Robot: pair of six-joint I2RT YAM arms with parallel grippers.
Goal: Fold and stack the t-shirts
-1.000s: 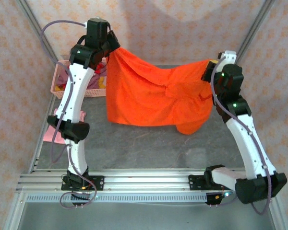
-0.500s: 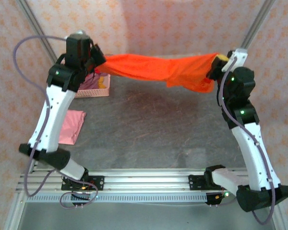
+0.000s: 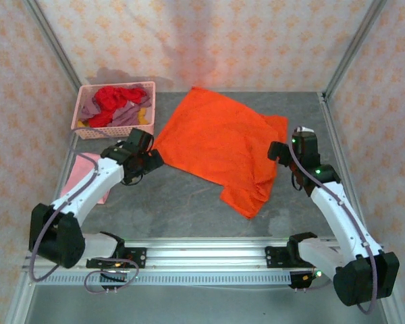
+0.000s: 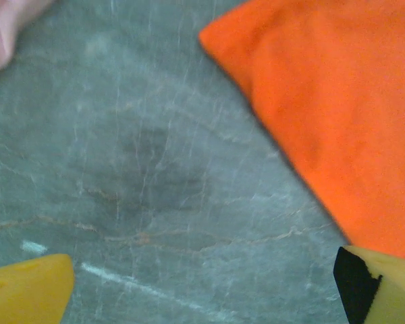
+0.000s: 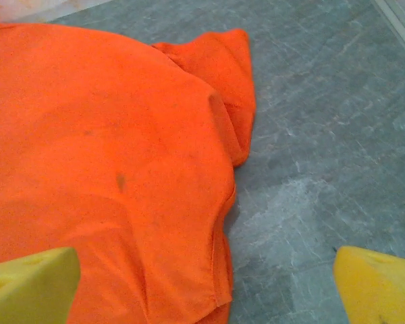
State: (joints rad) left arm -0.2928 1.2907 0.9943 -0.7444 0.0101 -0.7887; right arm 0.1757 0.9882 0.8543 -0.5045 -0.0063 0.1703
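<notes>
We see the orange t-shirt [image 3: 219, 145] spread flat at the middle of the table [image 3: 189, 202] (its near corner rumpled). The left gripper [image 3: 147, 160] beside its left corner and the right gripper [image 3: 277, 151] at its right edge both gape wide, holding nothing. Other t-shirts [image 3: 113, 101] fill the far-left basket [image 3: 115, 130].

One orange t-shirt [image 3: 216, 145], one pink t-shirt [image 3: 74, 177], one pink basket [image 3: 112, 130] (at least three more shirts [image 3: 115, 101] heaped inside).

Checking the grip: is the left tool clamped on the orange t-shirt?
No, the left tool stands open over bare table, and the orange t-shirt lies flat off to one side.
</notes>
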